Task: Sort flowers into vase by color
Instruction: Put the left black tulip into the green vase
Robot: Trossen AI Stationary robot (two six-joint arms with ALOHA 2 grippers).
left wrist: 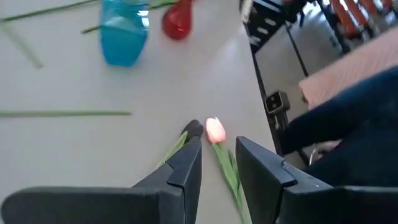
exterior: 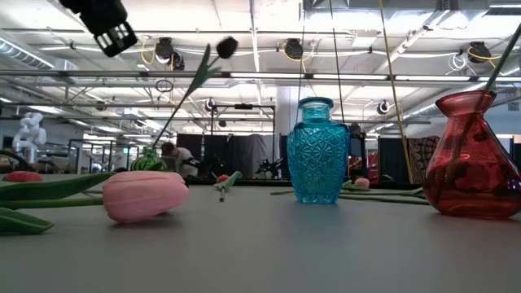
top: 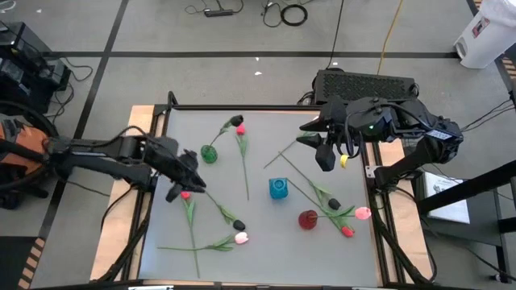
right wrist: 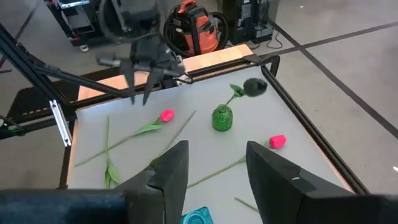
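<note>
Tulips lie scattered on the grey table [top: 258, 262]. A dark-headed tulip [top: 235, 121] stands in the green vase [top: 209, 154], its stem leaning on the rim. A green stem [exterior: 488, 73] leans out of the red vase [top: 308, 219]. The blue vase [top: 278, 188] stands between them. My left gripper [top: 184, 187] hangs open over a pink-red tulip head [top: 186, 194] at the table's left, touching nothing. Its wrist view looks past the open fingers [left wrist: 217, 146] at a pink head [left wrist: 215, 129] beside a dark head [left wrist: 194, 129]. My right gripper [top: 325, 161] hangs open, high over the far right.
Loose tulips also lie near the front edge [top: 241, 238] and at the right [top: 363, 213], by the red vase. A pink tulip [top: 240, 129] lies beside the green vase with its stem running toward the near edge. A tulip lies under the right gripper.
</note>
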